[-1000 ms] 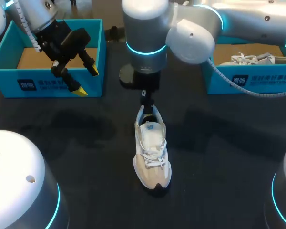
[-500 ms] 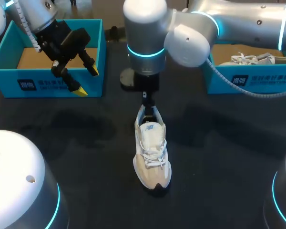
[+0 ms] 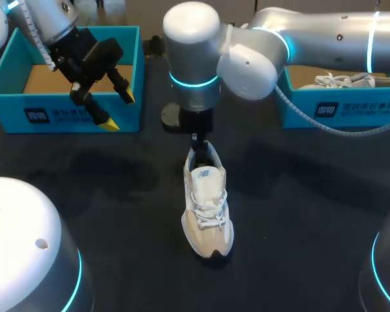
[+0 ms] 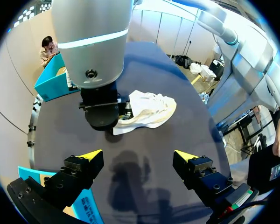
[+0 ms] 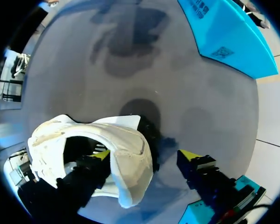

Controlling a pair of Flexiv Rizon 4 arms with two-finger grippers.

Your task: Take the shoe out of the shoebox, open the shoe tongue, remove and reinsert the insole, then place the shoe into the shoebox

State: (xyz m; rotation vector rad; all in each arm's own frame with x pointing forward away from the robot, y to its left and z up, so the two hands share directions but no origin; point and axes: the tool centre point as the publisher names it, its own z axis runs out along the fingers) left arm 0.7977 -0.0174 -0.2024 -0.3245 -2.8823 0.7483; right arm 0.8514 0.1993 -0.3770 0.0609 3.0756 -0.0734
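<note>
At the far left of the dark table stands the left shoebox, a teal box open on top with a bare brown cardboard floor. The left gripper hangs over its near right corner, released: its 2 yellow-tipped fingers stand wide apart with nothing between them. In the left wrist view the same gripper is spread over bare table, with a teal corner of that box under 1 finger and the shoe well ahead of it.

In the middle of the table lies the shoe, cream and white, upright on its sole, laces done up, toe toward the near edge and heel toward the far edge. It is outside both boxes.

The right arm comes in from the right and reaches past the middle, its right gripper pointing down at the shoe's heel. The right wrist view shows this gripper unclenched: 1 fingertip sits inside the shoe's opening, the other stands outside, apart from the shoe, with the collar between them.

At the far right stands the right shoebox, also teal, holding a second shoe.
</note>
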